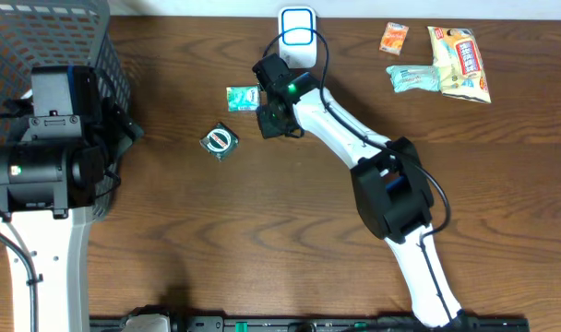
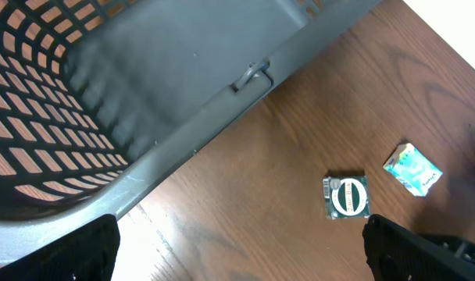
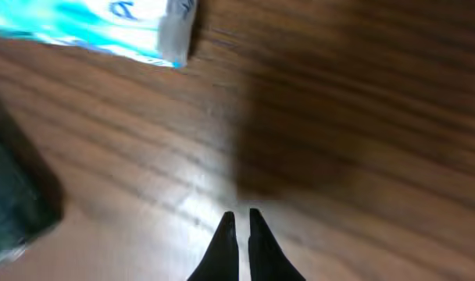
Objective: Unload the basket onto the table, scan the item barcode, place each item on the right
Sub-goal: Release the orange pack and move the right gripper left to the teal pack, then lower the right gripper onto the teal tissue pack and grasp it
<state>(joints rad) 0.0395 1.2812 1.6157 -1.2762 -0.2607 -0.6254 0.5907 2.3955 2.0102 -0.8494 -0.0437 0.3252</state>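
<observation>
The right gripper is found clenched on nothing just beside the teal packet, which should be straddled with jaws opened before lifting, the scanner being noted beyond the packet and the left gripper released well apart from it.

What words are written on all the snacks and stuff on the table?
No text is clear enough to quote.
Yellow snack bag: red print, too small.
Orange packet: too small.
Pale green wrapper: too small.
Teal packet: blue lettering, blurred.
Round-logo packet: lettering too small.
</observation>
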